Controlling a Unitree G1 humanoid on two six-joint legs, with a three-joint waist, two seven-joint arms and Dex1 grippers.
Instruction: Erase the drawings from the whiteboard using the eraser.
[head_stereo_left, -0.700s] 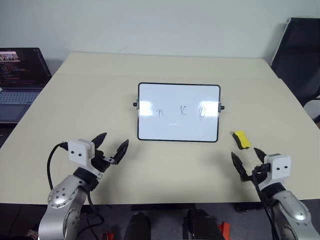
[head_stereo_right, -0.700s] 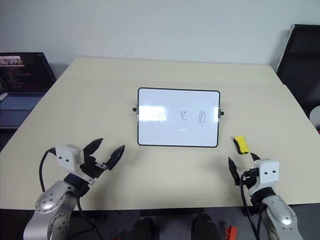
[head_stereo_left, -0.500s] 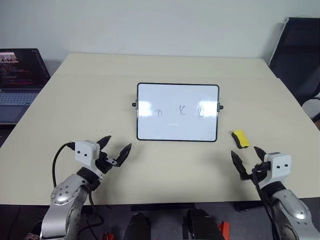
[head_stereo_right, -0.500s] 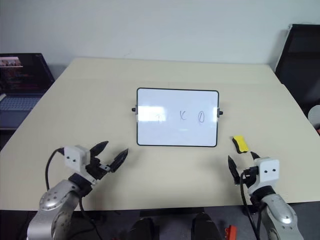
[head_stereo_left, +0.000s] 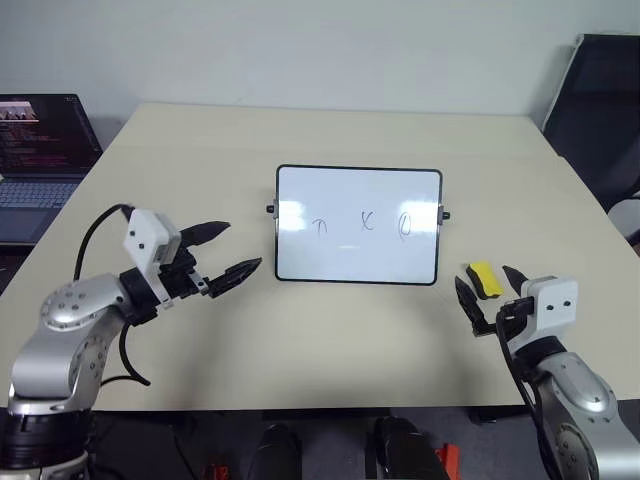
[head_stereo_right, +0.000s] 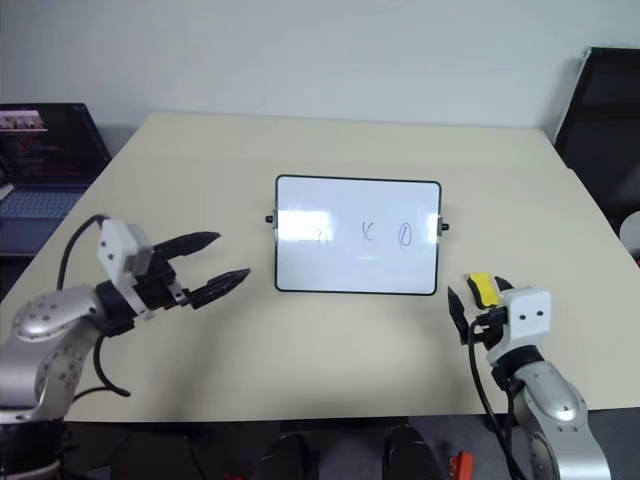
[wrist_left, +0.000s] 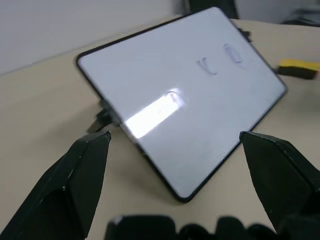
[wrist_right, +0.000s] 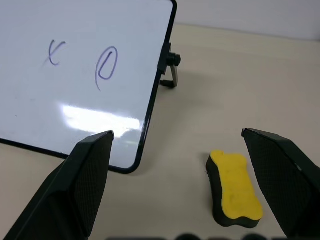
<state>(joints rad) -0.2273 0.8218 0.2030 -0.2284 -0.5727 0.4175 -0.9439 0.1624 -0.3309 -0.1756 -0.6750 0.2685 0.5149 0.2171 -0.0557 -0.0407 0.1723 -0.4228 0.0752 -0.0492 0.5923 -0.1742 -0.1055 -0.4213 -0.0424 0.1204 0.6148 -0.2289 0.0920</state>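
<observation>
Whiteboard: the whiteboard (head_stereo_left: 358, 225) stands in the middle of the table (head_stereo_left: 330, 140), tilted on a stand at its side knobs, its face turned toward the robot where both arms can get at it.
Drawings: the drawings (head_stereo_left: 365, 223) run in a row across the middle of the board, an arrow-like T at the left, an X in the centre and an oval at the right; none looks wiped yet.
Eraser: the eraser (wrist_right: 233, 188), yellow side up and dark side down, lies on the table just beside the board's near right corner, apart from it, so the right arm is the natural one to take it.
Right pincer: the right pincer (head_stereo_left: 483, 295) is released, its fingers spread wide, and hovers just near of the eraser, which sits between its fingers in the wrist view without being touched; this looks like the approach before a pickup.
Left pincer: the left pincer (head_stereo_left: 225, 253) is released and empty, raised over the table left of the board and pointing toward it, perhaps to steady the frame during wiping.
Laptop: a laptop (head_stereo_left: 40, 160) sits off the far left edge, clear of the work.
</observation>
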